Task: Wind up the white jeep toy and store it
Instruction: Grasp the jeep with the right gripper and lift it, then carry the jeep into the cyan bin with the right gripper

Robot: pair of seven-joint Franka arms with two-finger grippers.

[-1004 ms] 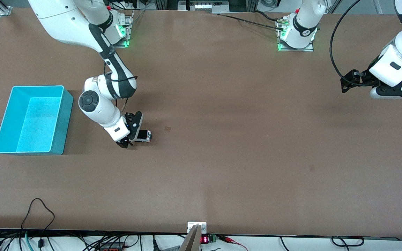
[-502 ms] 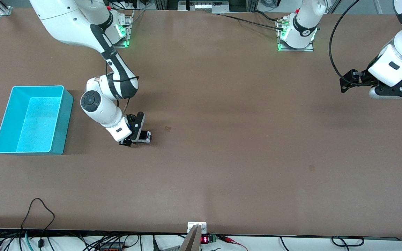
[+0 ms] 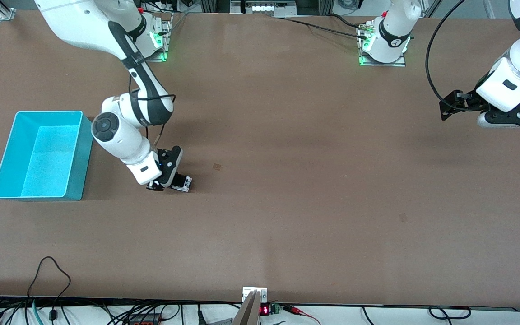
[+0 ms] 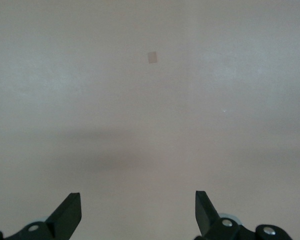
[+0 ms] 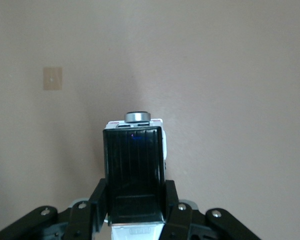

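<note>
We are seeing the right gripper (image 3: 166, 182) rising a short way above the table surface, its two black fingers (image 5: 98, 202) closed against the sides of the white jeep toy (image 3: 181, 182). In the right wrist view the fingers are pressing on both flanks of the toy's black roof (image 5: 135, 172), so the gripper is gripping the toy and is only as wide as the car's body. The toy's white front end with a round grey piece (image 5: 138, 116) is pointing away from the wrist.

In the front view the jeep is held between the gripper's fingers, and it is being lifted above the brown table (image 3: 287, 180). The right arm is reaching down to it from its base at the table's edge.

The turquoise bin (image 3: 43, 155) is standing at about 9 o'clock from the gripper, toward the right arm's end of the table, apart from the toy. A small tan square mark (image 3: 216, 166) is sitting on the table near the toy, at about 2 o'clock from it.

The left gripper (image 3: 485, 115) is waiting in the air over the left arm's end of the table. Its fingers (image 4: 67, 214) are spread wide and are holding nothing.
</note>
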